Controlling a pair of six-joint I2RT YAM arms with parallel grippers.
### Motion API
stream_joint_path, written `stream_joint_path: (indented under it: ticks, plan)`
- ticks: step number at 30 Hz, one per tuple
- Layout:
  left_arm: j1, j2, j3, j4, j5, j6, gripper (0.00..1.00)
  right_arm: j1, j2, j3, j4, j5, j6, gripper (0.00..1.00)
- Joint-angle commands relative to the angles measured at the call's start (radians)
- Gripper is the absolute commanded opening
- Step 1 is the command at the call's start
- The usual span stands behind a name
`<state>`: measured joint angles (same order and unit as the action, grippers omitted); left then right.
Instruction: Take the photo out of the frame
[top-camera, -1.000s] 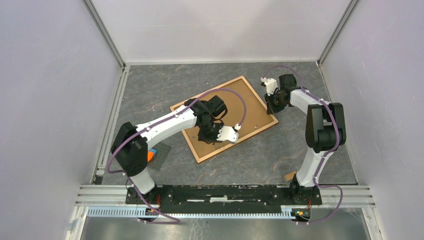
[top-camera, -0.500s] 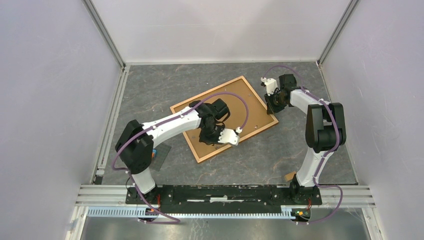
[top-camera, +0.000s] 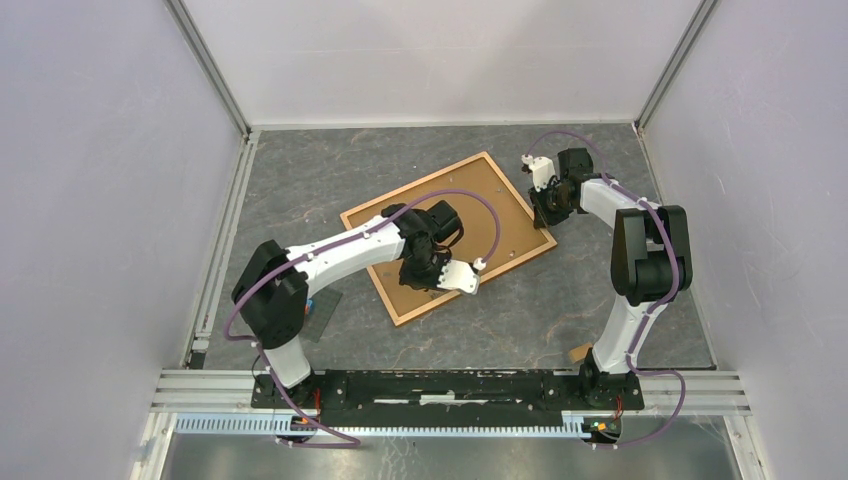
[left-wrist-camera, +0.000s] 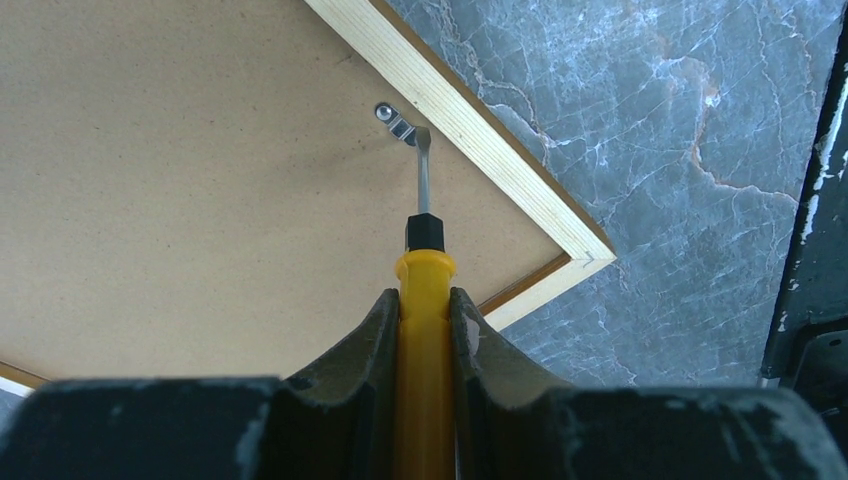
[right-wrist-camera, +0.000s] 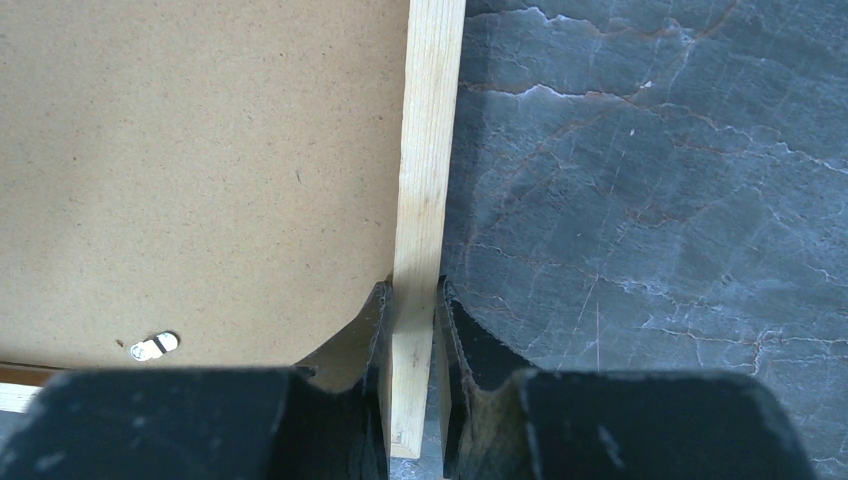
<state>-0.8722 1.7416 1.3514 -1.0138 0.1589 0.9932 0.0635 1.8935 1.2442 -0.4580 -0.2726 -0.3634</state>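
The frame (top-camera: 500, 195) lies face down on the grey table, its brown fibreboard back up; the photo is hidden beneath. My left gripper (top-camera: 422, 268) is shut on a yellow-handled screwdriver (left-wrist-camera: 424, 330), whose metal tip touches a small metal clip (left-wrist-camera: 396, 122) near the frame's pale wooden border (left-wrist-camera: 470, 130). My right gripper (top-camera: 547, 207) is shut on the frame's right edge (right-wrist-camera: 425, 200), one finger on the backing board (right-wrist-camera: 200, 170), the other outside. Another small clip (right-wrist-camera: 155, 346) shows in the right wrist view.
A small grey plate with an orange block (top-camera: 318, 310) lies at the left, partly behind the left arm. White enclosure walls and metal rails (top-camera: 215, 270) bound the table. A small tan scrap (top-camera: 579, 351) lies by the right arm's base.
The left gripper with the screwdriver has shifted slightly right and toward the frame's near edge. The right arm and frame have not moved.
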Motion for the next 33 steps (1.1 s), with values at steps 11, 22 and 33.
stream_joint_path:
  ticks: [11,22,33]
  plan:
    - [0.011,0.060,0.042,0.088,-0.219,-0.031,0.02,-0.006,0.046,0.005,0.010,0.044,-0.043,0.00]
    - [0.030,0.070,0.065,0.147,-0.312,-0.105,0.02,-0.007,0.034,-0.008,0.018,0.038,-0.043,0.00]
    - [0.179,0.026,0.228,0.030,0.128,-0.322,0.02,-0.007,-0.060,0.037,-0.001,-0.076,-0.042,0.53]
